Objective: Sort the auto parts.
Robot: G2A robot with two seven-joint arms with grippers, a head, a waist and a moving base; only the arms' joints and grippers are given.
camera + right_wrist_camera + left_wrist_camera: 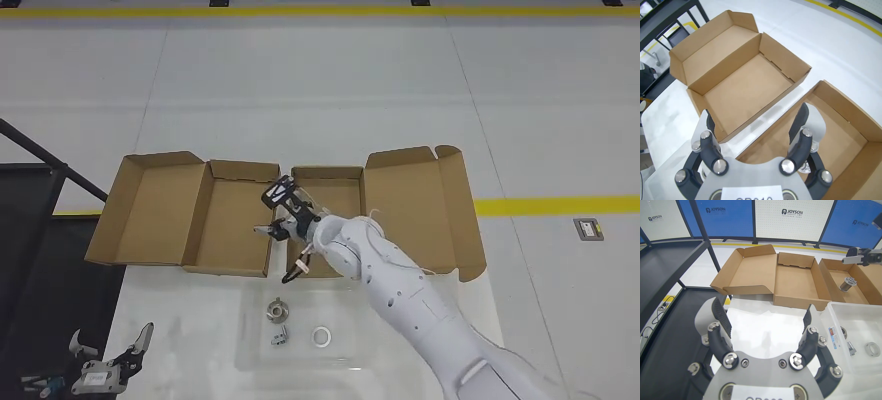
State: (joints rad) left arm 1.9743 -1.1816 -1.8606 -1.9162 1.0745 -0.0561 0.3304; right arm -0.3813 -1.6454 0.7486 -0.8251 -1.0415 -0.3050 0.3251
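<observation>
Starting at the far left, a black shelf (668, 279) stands beside the white desk (757, 323). The left gripper (112, 342) hangs well above the desk's left edge, near the shelf, its jaws spread wide with nothing between them; its own wrist view shows both ribbed pads (722, 313) apart over bare desk.

Next along, at the desk's far side, the left cardboard box (235, 235) lies open with its lid folded out flat to the left. Just beside it, with a narrow strip of desk between, sits the right cardboard box (330, 195), its lid folded out to the right.

The right gripper (280, 250) hovers above that strip, straddling the two boxes' neighbouring walls, jaws wide and holding nothing. A cylindrical part (847, 285) with a toothed top stands upright on the floor of the right cardboard box.

Nearer the robot, in front of the boxes, a clear bin (250, 290) rests on the desk. Inside it lie three loose parts: a toothed part (275, 310), a bolt (280, 336) just below it, and a pale ring (321, 337) to the right of the bolt, apart from both.
</observation>
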